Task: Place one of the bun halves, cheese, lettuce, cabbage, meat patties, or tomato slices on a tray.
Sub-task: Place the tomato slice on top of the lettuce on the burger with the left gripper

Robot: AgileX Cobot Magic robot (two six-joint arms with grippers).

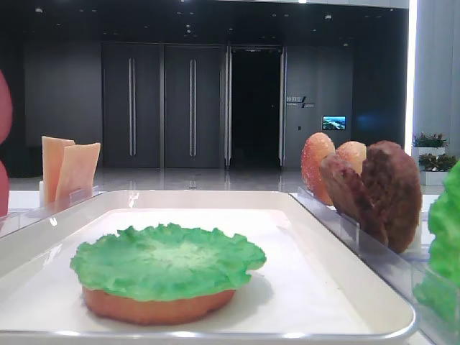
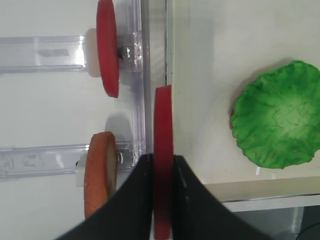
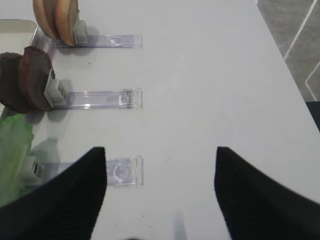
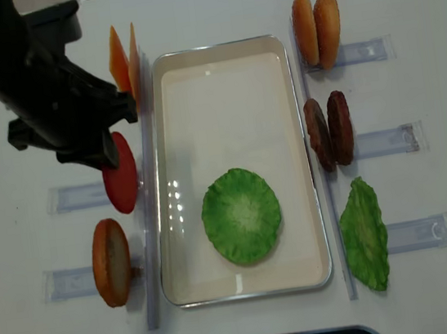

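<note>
My left gripper (image 2: pixel 163 158) is shut on a red tomato slice (image 2: pixel 163 120), held edge-on right above the left rim of the white tray (image 2: pixel 210 60). A second tomato slice (image 2: pixel 107 47) stands in its clear holder beside it. From overhead, the black left arm and gripper (image 4: pixel 105 154) cover the top of a tomato slice (image 4: pixel 121 180) just left of the tray (image 4: pixel 216 49). A green lettuce leaf (image 4: pixel 241 216) lies on the tray over a bun half (image 1: pixel 158 307). My right gripper (image 3: pixel 160 165) is open above bare table with nothing between its fingers.
Clear holders line both sides of the tray. On the left stand cheese slices (image 4: pixel 122 57) and a bun half (image 4: pixel 111 262). On the right stand two bun halves (image 4: pixel 316 27), two meat patties (image 4: pixel 330 132) and a green leaf (image 4: pixel 364 235).
</note>
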